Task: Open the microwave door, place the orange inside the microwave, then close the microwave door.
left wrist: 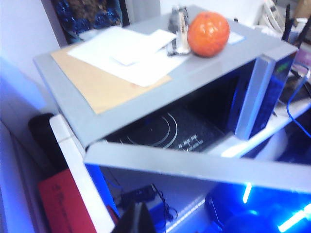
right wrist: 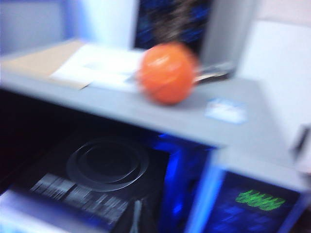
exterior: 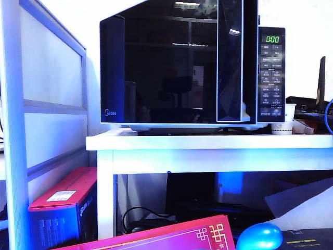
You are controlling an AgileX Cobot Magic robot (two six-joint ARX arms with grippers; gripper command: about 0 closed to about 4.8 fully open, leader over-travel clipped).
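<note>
Sitting on top of the microwave, the orange waits because the microwave door is swung open. The right gripper is closed and holds nothing, near the doorway. The left gripper sits higher, and is also closed and empty.

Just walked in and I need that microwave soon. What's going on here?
A two-armed robot is partway through putting the orange into the microwave. The microwave door is swung open, showing the turntable, but the orange sits untouched on top of the microwave, beside some papers. The right claw is shut and empty, facing the open cavity. Only a dark tip of the left claw shows, in front of the door, but it is also shut and empty.
</note>
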